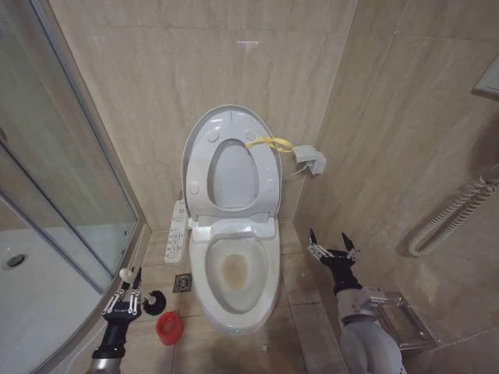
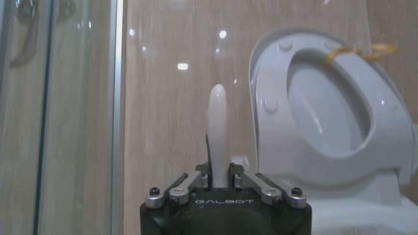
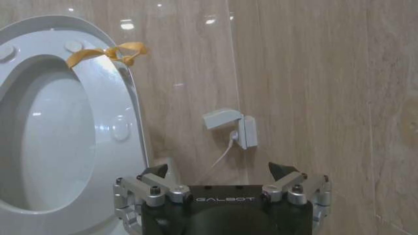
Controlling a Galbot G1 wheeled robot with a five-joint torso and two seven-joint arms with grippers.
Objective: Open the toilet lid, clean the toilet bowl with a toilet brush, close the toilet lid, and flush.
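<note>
- You had the toilet brush [image 1: 129,290] at the lower left of the head frame, low beside the bowl, its white handle clamped in the left gripper [image 1: 125,299] and its dark bristle head [image 1: 155,297] poking out toward the red holder cup [image 1: 168,326] on the floor.
- In the left wrist view that handle [image 2: 217,132] stood straight up out of the jaws, which were clenched on its lower part.
- You could judge the brush light and its thin stick stiff but smooth, so likely to twist in the grip under scrubbing load; a hold nearer the bristles would steady it.
- The toilet bowl [image 1: 234,273] sat at frame centre with a yellowish stain inside; hard glazed ceramic, slippery for bristles.
- The toilet lid [image 1: 195,152] was raised against the wall, the seat up with it, a yellow loop [image 1: 269,143] at its right edge — your handiest pull point for closing.
- Your right gripper [image 1: 333,247] hovered right of the bowl, jaws released and empty.
</note>
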